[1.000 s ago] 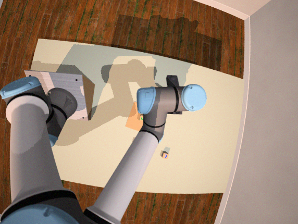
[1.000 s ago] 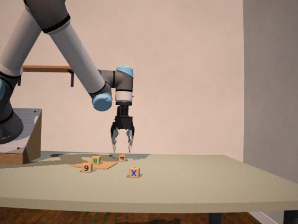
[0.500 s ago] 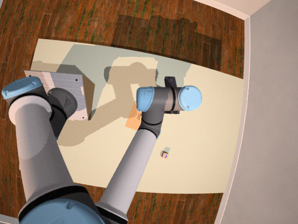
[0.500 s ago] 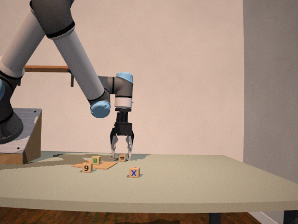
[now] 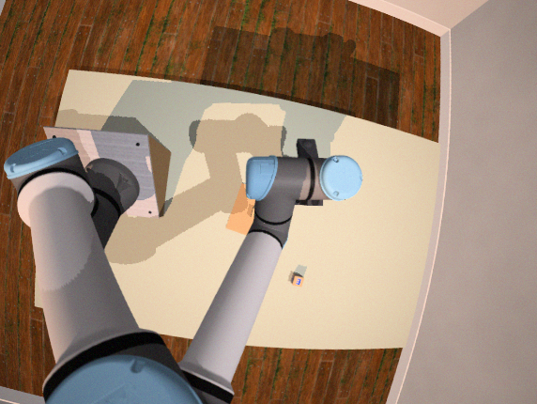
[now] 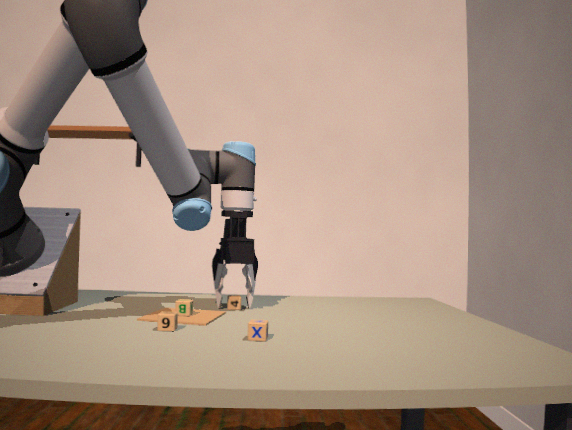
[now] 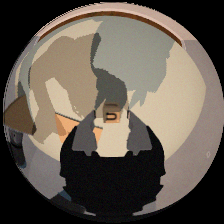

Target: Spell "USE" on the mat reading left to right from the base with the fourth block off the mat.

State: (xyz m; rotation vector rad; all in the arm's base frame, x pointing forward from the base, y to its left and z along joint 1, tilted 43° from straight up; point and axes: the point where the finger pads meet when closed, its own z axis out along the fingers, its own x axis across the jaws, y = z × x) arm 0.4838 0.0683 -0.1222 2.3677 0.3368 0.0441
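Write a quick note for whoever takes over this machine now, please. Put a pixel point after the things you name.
Hand point(image 5: 310, 175) point(image 6: 235, 305) point(image 7: 111, 110): open, low over the U block point(image 6: 234, 302) point(image 7: 111, 114), fingers on either side, not gripping it.
Mat point(image 5: 239, 218) point(image 6: 210, 317) point(image 7: 65, 131): holds the green-lettered block point(image 6: 184, 307); its top is unreadable.
Off the mat: the U block, the X-sided block point(image 5: 298, 281) point(image 6: 258, 331), whose top looks like E, and the 9-sided block point(image 6: 167, 322), top unreadable.
Done: one block is on the mat; whether it belongs there, I cannot tell.
Left: finish "USE" there, fourth block off.
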